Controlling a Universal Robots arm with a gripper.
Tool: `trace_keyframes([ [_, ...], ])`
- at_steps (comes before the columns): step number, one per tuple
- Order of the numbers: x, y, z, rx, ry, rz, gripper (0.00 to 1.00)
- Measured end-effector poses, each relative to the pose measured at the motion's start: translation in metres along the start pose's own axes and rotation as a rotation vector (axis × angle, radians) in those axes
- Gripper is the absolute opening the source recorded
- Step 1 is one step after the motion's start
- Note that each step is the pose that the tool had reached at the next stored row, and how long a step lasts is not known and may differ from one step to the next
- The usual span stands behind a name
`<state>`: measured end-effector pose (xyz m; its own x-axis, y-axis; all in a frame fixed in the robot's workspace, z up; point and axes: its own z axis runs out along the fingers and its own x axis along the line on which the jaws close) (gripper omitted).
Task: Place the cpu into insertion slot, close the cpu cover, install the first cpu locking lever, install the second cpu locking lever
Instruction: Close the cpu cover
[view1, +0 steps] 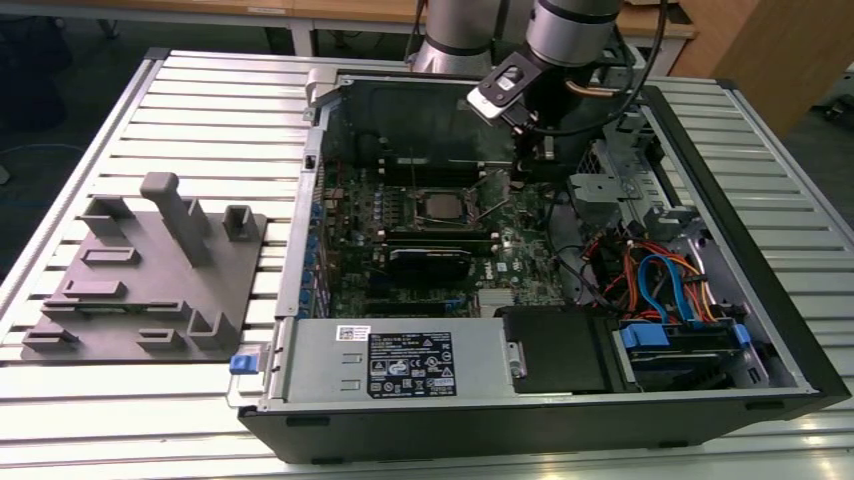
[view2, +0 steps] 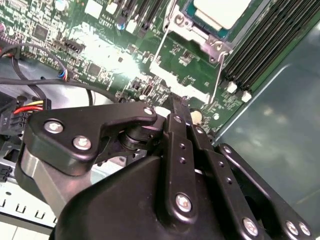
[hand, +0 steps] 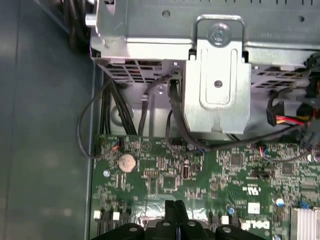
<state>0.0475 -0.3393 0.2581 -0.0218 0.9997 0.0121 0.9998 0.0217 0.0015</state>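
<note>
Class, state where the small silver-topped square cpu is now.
In the exterior view, the cpu sits in the square insertion slot on the green board, to the exterior view's left of the gripper.

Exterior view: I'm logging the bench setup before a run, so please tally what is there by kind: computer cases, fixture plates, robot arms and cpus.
Open computer case: 1
Grey fixture plate: 1
Robot arm: 1
Cpu: 1
Total: 4
</note>
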Motion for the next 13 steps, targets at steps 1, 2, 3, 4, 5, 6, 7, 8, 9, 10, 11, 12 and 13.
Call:
trace_keyframes([
  [1, -0.0001, 0.0013, 0.0008, 0.0002, 0.0, 0.0, 0.1],
  [2, -0.0001, 0.0027, 0.0015, 0.0004, 0.0001, 0.0, 0.1],
  [3, -0.0001, 0.0041, 0.0022, 0.0007, 0.0001, 0.0, 0.1],
  [4, -0.0001, 0.0051, 0.003, 0.001, 0.0001, 0.0, 0.1],
  [5, -0.0002, 0.0054, 0.004, 0.001, 0.0, 0.0, 0.1],
  [6, -0.0002, 0.0055, 0.0054, 0.001, 0.0001, 0.0, 0.1],
  [7, -0.0002, 0.0055, 0.0068, 0.0011, 0.0, 0.0, 0.1],
  [8, -0.0002, 0.0055, 0.0082, 0.0011, 0.0001, 0.0, 0.1],
  [9, -0.0002, 0.0052, 0.0092, 0.001, 0.0001, 0.0, 0.1],
  [10, -0.0001, 0.0041, 0.0096, 0.0011, 0.0, 0.0, 0.1],
  [11, 0.0, 0.002, 0.0097, 0.0011, -0.0002, 0.0, 0.1],
  [12, 0.0, 0.0, 0.0098, 0.0011, 0.0, 0.0, 0.1],
  [13, 0.0, -0.0017, 0.0098, 0.0011, 0.0002, 0.0, 0.1],
])
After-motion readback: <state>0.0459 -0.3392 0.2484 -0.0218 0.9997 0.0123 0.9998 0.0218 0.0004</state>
